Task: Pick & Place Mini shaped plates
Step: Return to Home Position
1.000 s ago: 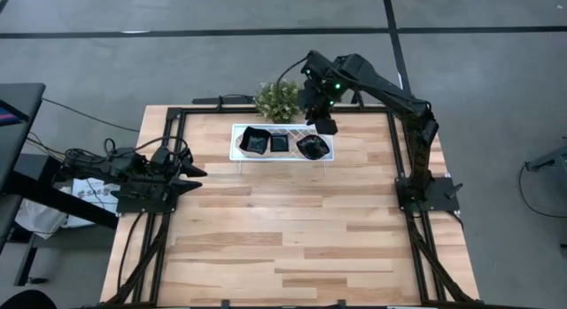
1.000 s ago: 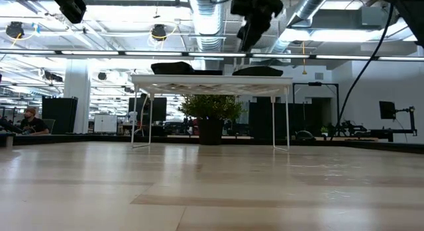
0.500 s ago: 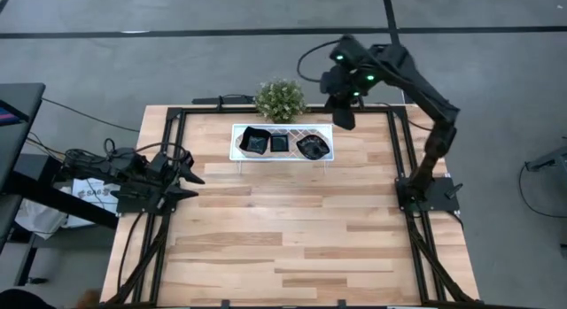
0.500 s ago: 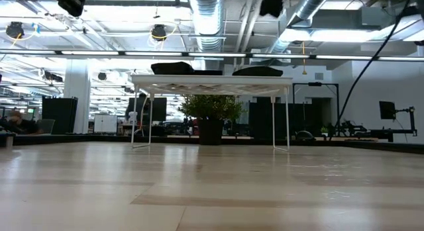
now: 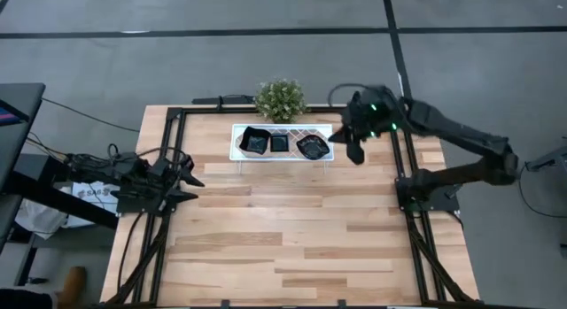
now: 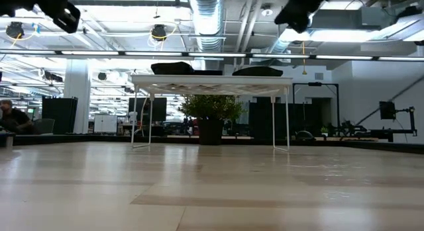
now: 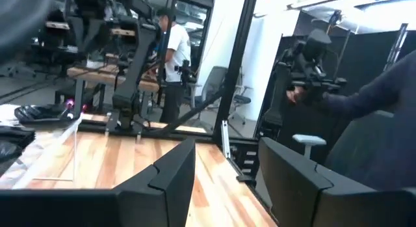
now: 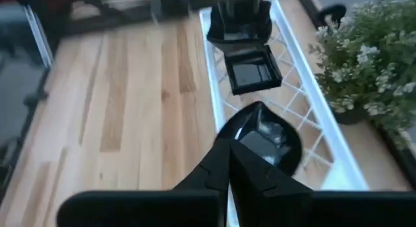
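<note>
The right gripper (image 5: 355, 154) hovered pinched together, empty, the leaf-shaped plates (image 5: 312, 147) just beside it. The left gripper (image 5: 191, 181), well apart, sat parted and empty.

Plate stacks (image 5: 278, 142) in a row on the tray (image 5: 293, 132), plant (image 5: 280, 99) behind it, right pincer (image 5: 354, 154) off its right end

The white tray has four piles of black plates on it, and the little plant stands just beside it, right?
Not quite. The high view shows three piles of black plates on the white tray, not four: one at each end and one in the middle. The plant does stand just beside it.
</note>
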Controlling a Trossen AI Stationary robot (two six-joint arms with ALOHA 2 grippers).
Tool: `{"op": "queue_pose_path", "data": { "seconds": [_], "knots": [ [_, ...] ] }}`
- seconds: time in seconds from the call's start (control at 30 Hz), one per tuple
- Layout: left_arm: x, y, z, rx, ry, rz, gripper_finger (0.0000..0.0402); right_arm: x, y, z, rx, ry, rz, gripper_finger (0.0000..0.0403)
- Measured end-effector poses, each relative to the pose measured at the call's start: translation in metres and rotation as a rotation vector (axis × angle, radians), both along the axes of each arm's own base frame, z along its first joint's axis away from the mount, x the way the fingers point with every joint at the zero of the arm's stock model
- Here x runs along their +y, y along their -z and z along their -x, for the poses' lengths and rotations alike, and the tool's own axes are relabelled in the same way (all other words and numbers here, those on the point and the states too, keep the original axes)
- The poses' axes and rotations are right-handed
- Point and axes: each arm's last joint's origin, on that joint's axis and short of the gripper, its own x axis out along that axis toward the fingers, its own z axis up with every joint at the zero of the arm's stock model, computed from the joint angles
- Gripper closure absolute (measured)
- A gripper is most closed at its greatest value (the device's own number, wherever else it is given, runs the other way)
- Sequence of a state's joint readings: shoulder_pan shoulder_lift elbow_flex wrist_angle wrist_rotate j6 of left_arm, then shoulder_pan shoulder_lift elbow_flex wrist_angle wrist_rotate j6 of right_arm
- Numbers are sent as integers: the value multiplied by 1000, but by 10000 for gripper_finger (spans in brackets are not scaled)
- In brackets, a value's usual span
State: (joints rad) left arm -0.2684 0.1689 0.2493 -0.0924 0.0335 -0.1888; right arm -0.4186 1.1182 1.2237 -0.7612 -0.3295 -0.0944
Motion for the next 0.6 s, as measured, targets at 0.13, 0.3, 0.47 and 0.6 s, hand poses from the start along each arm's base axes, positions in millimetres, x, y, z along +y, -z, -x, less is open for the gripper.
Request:
{"op": "queue_pose_path", "data": {
  "seconds": [0.13,0.3,0.47,0.6],
  "knots": [
    [-2,8,-8,58,-10,-40,230,21,32,21,-103,40,-24,400],
    [0,-2,-2,-53,-30,-71,230,40,63,47,-222,120,-44,400],
    [2,1,2,-38,-31,-73,230,54,87,73,-299,194,-67,400],
    [1,2,-1,-21,-46,-72,230,62,100,97,-380,235,-76,400]
  ]
}}
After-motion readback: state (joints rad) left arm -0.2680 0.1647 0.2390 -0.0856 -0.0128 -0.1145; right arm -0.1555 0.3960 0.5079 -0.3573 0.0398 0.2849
